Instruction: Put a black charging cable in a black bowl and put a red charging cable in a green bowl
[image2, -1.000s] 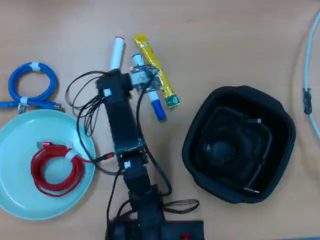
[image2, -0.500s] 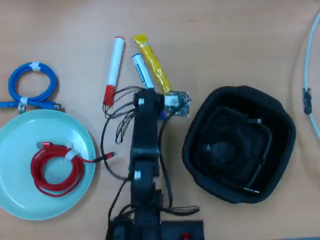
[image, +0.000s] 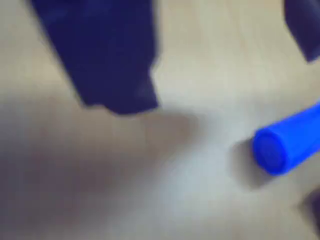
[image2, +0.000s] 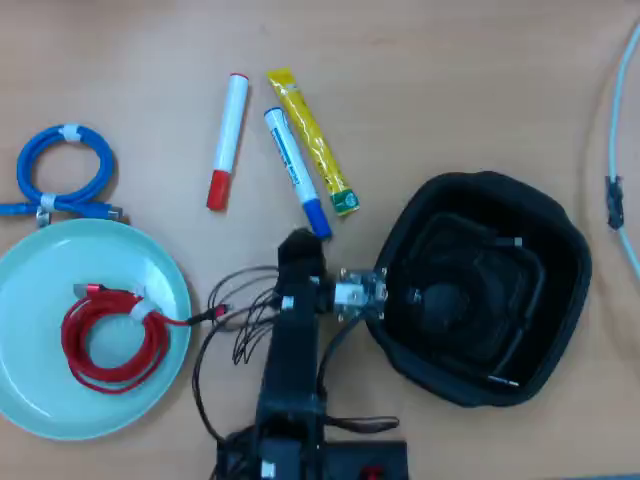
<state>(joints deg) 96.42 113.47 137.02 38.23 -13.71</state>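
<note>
Both cables seem placed: red charging cable (image2: 112, 338) in green bowl (image2: 30, 400), black charging cable (image2: 500, 300) in black bowl (image2: 400, 240). End effector (image2: 300, 243) partly open, sits at blue marker's (image2: 297, 173) 6 o'clock tip; swing could knock marker across table (image2: 450, 80).

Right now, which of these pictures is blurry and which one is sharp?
Wrist view: heavily blurred, with only a dark shape and the blue marker cap recognisable. Overhead view: fairly sharp, evenly lit, though the black charging cable hardly stands out inside the black bowl.
</note>
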